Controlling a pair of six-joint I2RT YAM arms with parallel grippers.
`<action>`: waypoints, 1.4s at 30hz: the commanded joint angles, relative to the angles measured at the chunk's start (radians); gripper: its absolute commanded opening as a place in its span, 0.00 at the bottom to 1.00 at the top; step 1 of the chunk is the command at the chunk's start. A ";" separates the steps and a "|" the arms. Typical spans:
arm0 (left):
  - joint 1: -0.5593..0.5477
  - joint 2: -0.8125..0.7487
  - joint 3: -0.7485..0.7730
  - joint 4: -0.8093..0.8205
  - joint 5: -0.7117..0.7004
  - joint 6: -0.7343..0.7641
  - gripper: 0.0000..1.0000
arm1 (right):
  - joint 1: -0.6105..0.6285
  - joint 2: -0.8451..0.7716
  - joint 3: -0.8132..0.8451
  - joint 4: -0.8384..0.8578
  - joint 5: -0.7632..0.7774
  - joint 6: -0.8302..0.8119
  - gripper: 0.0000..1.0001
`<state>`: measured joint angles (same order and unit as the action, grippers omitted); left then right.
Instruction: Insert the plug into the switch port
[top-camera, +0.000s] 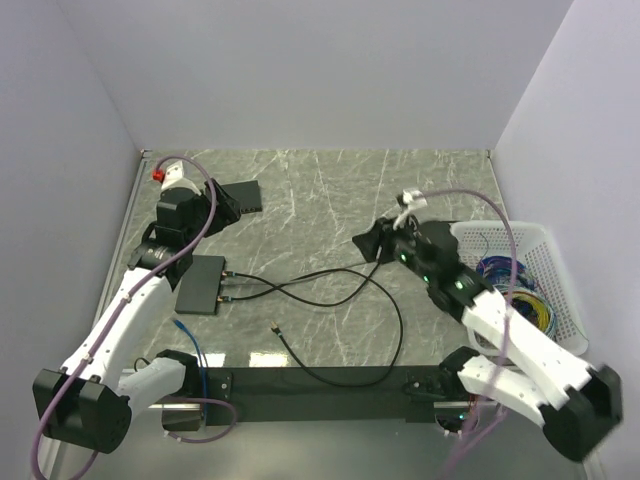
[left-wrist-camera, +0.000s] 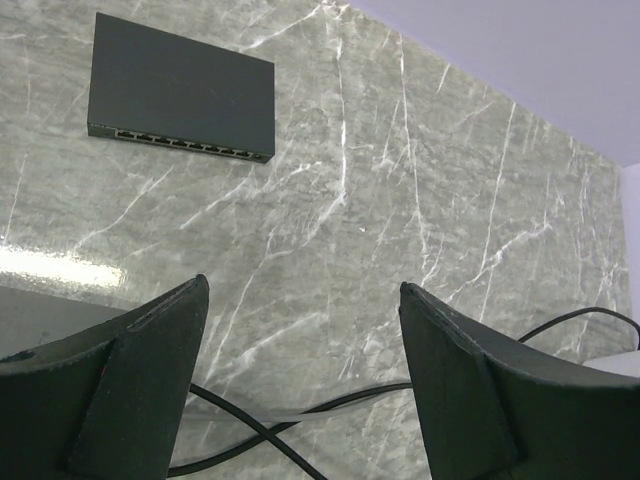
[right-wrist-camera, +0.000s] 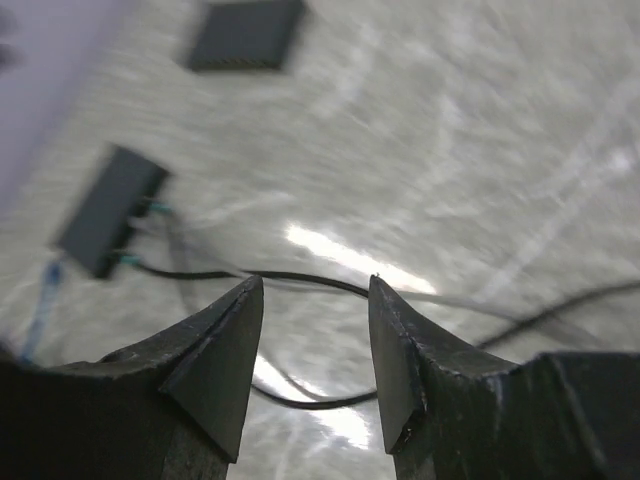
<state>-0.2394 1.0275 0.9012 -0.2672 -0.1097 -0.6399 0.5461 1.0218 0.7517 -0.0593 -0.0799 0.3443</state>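
- Gaping wide, the left gripper (left-wrist-camera: 302, 290) holds nothing and hangs above the marble table (top-camera: 330, 190).
- The right gripper (right-wrist-camera: 315, 290) is moderately parted and also empty, with a black cable passing beneath it.
- The plug (top-camera: 274, 326) lies loose on the table, well apart from both grippers.
- A white basket (top-camera: 530, 235) at the right holds a tangle of coloured cables (top-camera: 505, 275).
- There are two black switches. The near switch (top-camera: 200, 285) has two cables plugged in, and the far switch (left-wrist-camera: 180, 90) has none.
- There is more than one blue cable (top-camera: 197, 350).
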 joint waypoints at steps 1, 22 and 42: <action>0.002 0.003 -0.007 0.042 -0.007 0.003 0.83 | 0.083 -0.173 -0.095 0.176 -0.040 -0.042 0.55; 0.002 -0.142 0.022 -0.052 -0.321 0.023 0.88 | 0.114 -0.560 -0.279 0.104 -0.031 0.173 1.00; 0.002 -0.207 0.111 -0.158 -0.469 0.198 0.91 | 0.114 -0.563 -0.301 0.113 -0.087 0.136 1.00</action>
<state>-0.2394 0.8539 0.9749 -0.4324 -0.5358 -0.4976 0.6548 0.4774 0.4431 0.0219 -0.1524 0.4973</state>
